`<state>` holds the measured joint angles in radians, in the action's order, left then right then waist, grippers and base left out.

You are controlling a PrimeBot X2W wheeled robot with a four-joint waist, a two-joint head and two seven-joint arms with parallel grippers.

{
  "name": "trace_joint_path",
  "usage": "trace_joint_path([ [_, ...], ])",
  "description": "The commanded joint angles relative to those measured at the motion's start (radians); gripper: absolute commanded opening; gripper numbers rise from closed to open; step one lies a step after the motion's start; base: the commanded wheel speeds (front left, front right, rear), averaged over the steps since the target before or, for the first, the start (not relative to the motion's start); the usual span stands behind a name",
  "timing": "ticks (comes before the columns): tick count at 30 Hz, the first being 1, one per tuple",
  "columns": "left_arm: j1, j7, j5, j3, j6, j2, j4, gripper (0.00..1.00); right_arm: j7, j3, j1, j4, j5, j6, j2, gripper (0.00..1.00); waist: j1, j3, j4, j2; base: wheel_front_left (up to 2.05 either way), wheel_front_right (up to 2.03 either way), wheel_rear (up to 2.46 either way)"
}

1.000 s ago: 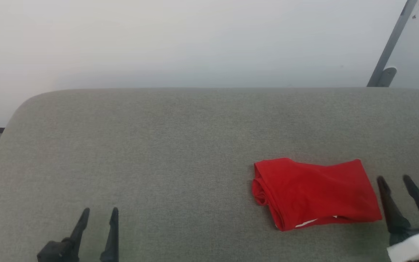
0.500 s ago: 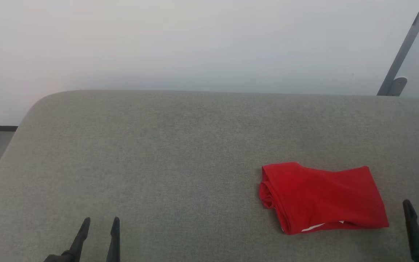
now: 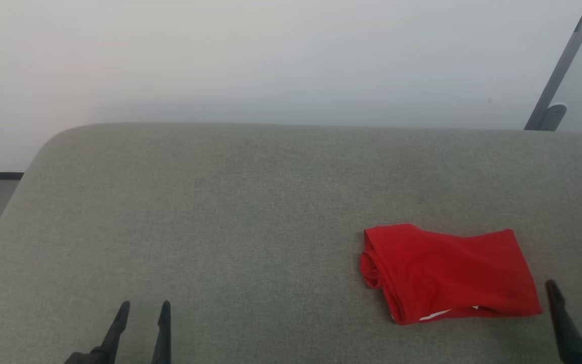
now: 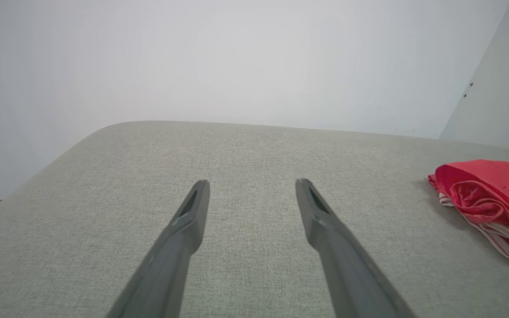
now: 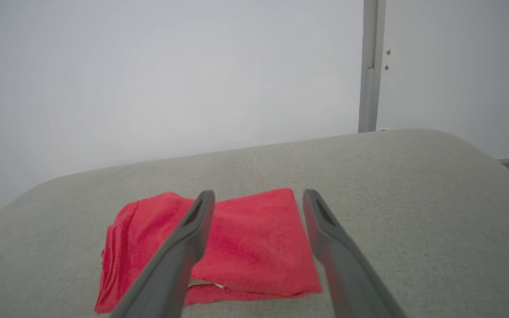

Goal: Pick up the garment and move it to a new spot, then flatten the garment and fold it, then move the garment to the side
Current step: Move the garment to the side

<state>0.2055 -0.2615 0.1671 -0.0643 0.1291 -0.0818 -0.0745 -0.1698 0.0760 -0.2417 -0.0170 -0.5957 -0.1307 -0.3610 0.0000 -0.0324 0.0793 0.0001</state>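
The grey cushion [image 3: 220, 202] spreads beneath and ahead of both my pairs of fingers. On it lies the garment [image 3: 447, 273], a folded red bundle with a white edge showing, just left of my right gripper [image 3: 570, 284] and well right of my left gripper [image 3: 145, 304]. Both pairs of fingers stand spread wide and hold nothing; I judge folding and the move aside still to come, with nearly all remaining.

Left pincer [image 3: 144, 303], right pincer [image 3: 570, 283], each two long, tapering dark-grey fingers [image 4: 184, 238], slotted tips
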Motion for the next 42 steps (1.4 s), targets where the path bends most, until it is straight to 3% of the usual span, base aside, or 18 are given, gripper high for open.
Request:
trace_joint_path([
  [1, -0.006, -0.005, -0.005, 0.002, 0.002, 0.005, -0.001, 1.0, 0.014, -0.007, 0.017, 0.006, 0.004, 0.0, -0.011, 1.0, 0.0, 0.002, -0.001, -0.0001, 0.0, 0.0, 0.0],
  [9, -0.051, -0.005, -0.002, 0.019, 0.002, 0.015, -0.006, 1.0, 0.197, -0.05, 0.223, 0.067, 0.016, 0.0, -0.123, 1.0, 0.0, 0.038, -0.009, -0.0001, 0.0, 0.0, 0.0],
  [12, -0.09, -0.005, -0.002, 0.041, 0.002, 0.017, -0.008, 1.0, 0.342, -0.078, 0.321, 0.106, -0.007, 0.0, -0.196, 1.0, 0.0, 0.081, -0.01, -0.0001, 0.0, 0.0, 0.0],
  [18, -0.174, -0.005, -0.005, 0.08, 0.002, 0.021, -0.029, 1.0, 0.775, -0.212, 0.429, 0.183, -0.181, 0.001, -0.359, 1.0, 0.0, 0.152, 0.003, -0.0001, 0.0, 0.0, 0.0],
  [21, -0.213, -0.005, -0.001, 0.099, 0.002, 0.023, -0.04, 1.0, 0.903, -0.242, 0.465, 0.189, -0.251, 0.001, -0.42, 1.0, 0.0, 0.185, 0.009, -0.0001, 0.0, 0.0, 0.0],
  [26, -0.275, -0.005, 0.001, 0.125, 0.002, 0.027, -0.046, 1.0, 0.954, -0.282, 0.521, 0.207, -0.3, 0.001, -0.433, 1.0, 0.0, 0.245, 0.017, -0.0001, 0.0, 0.0, 0.0],
  [35, -0.355, -0.005, -0.007, 0.162, 0.002, 0.03, -0.06, 1.0, 0.892, -0.382, 0.582, 0.278, -0.312, 0.001, -0.386, 1.0, 0.0, 0.318, 0.017, -0.0001, 0.0, 0.0, 0.0],
  [36, -0.36, -0.005, -0.008, 0.166, 0.002, 0.03, -0.061, 1.0, 0.875, -0.4, 0.588, 0.277, -0.315, 0.001, -0.379, 0.8, 0.0, 0.322, 0.013, -0.0001, 0.0, 0.0, 0.0],
  [37, -0.364, -0.005, -0.01, 0.166, 0.002, 0.03, -0.062, 1.0, 0.857, -0.409, 0.592, 0.28, -0.321, 0.0, -0.375, 0.37, 0.0, 0.326, 0.008, -0.0001, 0.0, 0.0, 0.0],
  [38, -0.367, -0.005, -0.007, 0.164, 0.002, 0.029, -0.063, 1.0, 0.843, -0.42, 0.599, 0.289, -0.33, 0.0, -0.372, 0.05, 0.0, 0.329, 0.001, -0.0001, 0.0, 0.0, 0.0],
  [39, -0.372, -0.005, -0.003, 0.165, 0.002, 0.03, -0.064, 1.0, 0.832, -0.43, 0.606, 0.295, -0.337, 0.0, -0.373, 0.0, 0.0, 0.331, -0.007, -0.0001, 0.0, 0.0, 0.0],
  [42, -0.382, -0.005, -0.01, 0.174, 0.002, 0.024, -0.067, 1.0, 0.783, -0.441, 0.63, 0.315, -0.353, 0.001, -0.393, 0.0, 0.0, 0.332, -0.035, -0.0001, 0.0, 0.0, 0.0],
])
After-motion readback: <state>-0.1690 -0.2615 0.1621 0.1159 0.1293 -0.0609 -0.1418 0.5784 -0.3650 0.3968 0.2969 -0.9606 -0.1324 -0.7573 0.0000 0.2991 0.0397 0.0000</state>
